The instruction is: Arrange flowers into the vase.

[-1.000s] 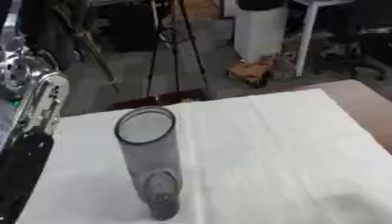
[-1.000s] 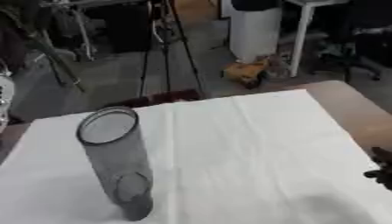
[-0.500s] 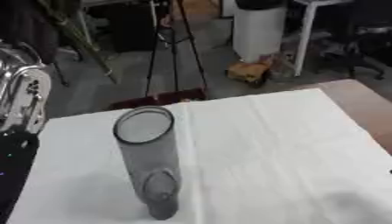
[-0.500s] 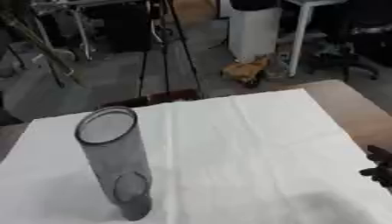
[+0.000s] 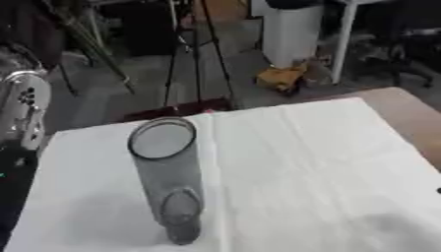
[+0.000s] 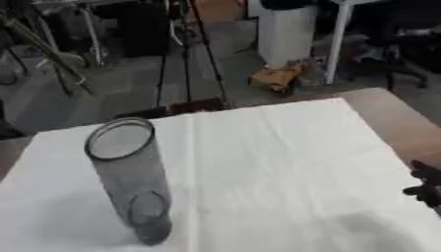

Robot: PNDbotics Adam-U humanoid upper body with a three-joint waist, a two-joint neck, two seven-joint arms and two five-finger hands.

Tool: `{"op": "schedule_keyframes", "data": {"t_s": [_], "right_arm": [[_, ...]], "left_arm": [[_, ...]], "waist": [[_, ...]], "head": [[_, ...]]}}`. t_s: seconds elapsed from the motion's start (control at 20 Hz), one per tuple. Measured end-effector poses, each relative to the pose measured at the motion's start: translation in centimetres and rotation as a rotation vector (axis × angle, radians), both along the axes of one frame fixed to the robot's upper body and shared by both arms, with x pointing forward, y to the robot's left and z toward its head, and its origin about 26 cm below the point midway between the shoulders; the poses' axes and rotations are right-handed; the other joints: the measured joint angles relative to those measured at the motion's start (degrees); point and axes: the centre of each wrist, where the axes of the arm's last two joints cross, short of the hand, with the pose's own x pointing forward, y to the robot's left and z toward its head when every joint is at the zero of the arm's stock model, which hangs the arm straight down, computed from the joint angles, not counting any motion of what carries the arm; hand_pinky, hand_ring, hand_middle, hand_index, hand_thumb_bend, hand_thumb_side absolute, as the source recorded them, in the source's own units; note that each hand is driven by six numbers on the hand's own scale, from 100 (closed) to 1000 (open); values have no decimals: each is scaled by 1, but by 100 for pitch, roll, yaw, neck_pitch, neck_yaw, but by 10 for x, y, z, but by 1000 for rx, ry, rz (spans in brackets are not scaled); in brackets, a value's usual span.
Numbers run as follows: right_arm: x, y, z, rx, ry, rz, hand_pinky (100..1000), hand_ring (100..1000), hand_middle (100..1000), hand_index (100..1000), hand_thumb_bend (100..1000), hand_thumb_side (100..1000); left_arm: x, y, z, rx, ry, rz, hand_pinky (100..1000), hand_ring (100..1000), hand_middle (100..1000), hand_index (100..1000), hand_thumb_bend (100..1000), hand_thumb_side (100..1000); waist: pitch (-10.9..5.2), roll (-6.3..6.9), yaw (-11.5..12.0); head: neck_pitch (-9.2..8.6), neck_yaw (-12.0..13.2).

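The right robot hand [image 6: 426, 186] shows only as a few dark fingers at the right edge of the worktop, low down, and whether they are spread or curled I cannot tell. It holds nothing that can be seen, so I read it as idle, parked clear of the work. The left arm [image 5: 24, 115] rises silver and black at the left edge in the left eye view; its hand is out of sight.

Well away from the right robot hand, across a broad stretch of white cloth [image 6: 284, 162], stands the vase [image 6: 129, 184], a clear smoky glass cylinder. It is upright on its base, long axis vertical, the open round mouth pointing straight up. That suits the job: flowers can drop in from above. It sits on the left half of the cloth, nearer the left arm's side.

No flowers show anywhere on the worktop [image 6: 388, 115], and the vase is empty, but arranging is under way: the left hand holds stems up beyond the vase. Beyond the far edge are tripod legs and floor clutter.
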Motion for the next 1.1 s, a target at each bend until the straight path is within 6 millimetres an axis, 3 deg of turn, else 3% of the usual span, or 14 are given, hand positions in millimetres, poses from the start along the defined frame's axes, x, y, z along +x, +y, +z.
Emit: {"op": "schedule_keyframes", "data": {"t_s": [1.1], "right_arm": [[0, 0, 0, -1, -1, 1, 661, 965, 389, 707, 470, 559]], "left_arm": [[6, -2, -12, 9, 135, -116, 100, 100, 100, 133, 476, 742]], "waist": [[0, 0, -16]], "head": [[5, -77]]}}
